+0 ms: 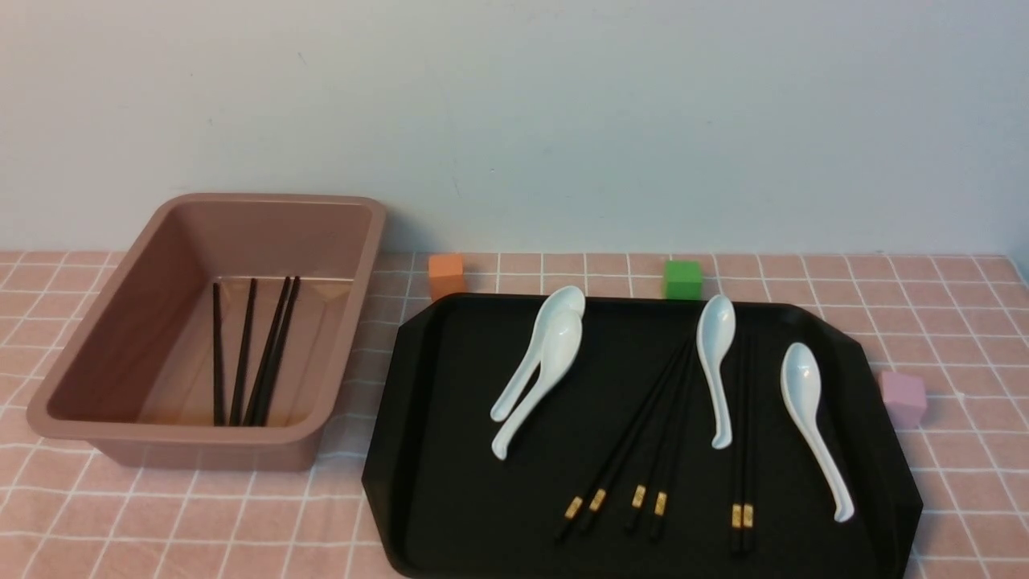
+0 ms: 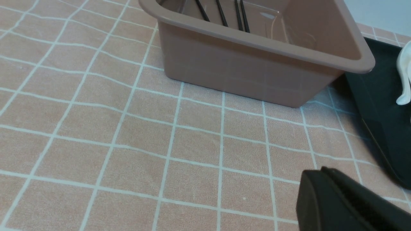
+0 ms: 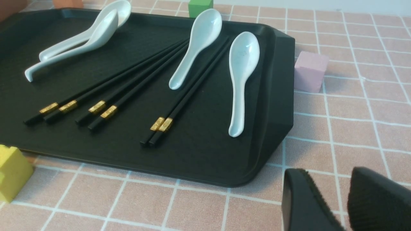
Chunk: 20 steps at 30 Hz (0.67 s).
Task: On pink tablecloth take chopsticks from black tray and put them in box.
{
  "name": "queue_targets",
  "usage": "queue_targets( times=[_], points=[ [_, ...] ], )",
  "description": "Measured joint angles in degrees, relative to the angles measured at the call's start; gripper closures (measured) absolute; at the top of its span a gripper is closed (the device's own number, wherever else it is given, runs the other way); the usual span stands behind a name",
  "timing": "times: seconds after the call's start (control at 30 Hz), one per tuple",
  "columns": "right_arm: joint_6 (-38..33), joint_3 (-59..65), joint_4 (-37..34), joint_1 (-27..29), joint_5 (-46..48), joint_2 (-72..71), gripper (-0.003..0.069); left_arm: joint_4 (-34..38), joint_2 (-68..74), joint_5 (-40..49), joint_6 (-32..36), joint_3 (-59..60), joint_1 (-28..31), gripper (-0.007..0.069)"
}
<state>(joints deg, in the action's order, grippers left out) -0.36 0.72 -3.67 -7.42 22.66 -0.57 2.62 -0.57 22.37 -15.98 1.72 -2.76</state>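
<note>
Lying flat across the whole work surface, the pink tablecloth with its grid of thin white lines [image 1: 949, 322] carries two big containers side by side: the deep dusty brownish-pink plastic box with a rolled rim [image 1: 80, 378] on the robot's left and the large matte black rectangular tray with cut corners [image 1: 450, 450] on its right, their near corners just beside each other with a narrow strip of cloth between. Four long thin black chopsticks [image 1: 245, 354] already lie lengthwise on the box floor. Six more black chopsticks with small gold bands [image 1: 635, 438] lie on the tray in three pairs, their banded thick ends toward the robot; the right-hand pair runs beside a white spoon [image 1: 715, 362], another white spoon [image 1: 808, 418] lies farther right, and two nested white spoons [image 1: 543, 362] sit toward the tray's left. An orange cube [image 1: 446, 275] and a green cube [image 1: 682, 279] stand behind the tray's far rim, a pale pink cube [image 1: 903, 397] sits off its right edge, and a yellow cube [image 3: 11, 170] sits at its near edge. Open cloth lies in front of the box and right of the tray. No writing can be read anywhere. The left gripper [image 2: 324, 192] hovers over bare cloth in front of the box, pressed together and empty; the right gripper [image 3: 334, 199] hangs over cloth near the tray's near right corner, its jaws slightly spread, holding nothing.
</note>
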Motion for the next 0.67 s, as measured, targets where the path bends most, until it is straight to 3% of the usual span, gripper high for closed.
queue_targets(
  times=[0.67],
  points=[
    [0.00,0.00,0.00,0.00,0.00,0.00,0.0419,0.06,0.00,0.00,0.00,0.00,0.00,0.0613]
  ],
)
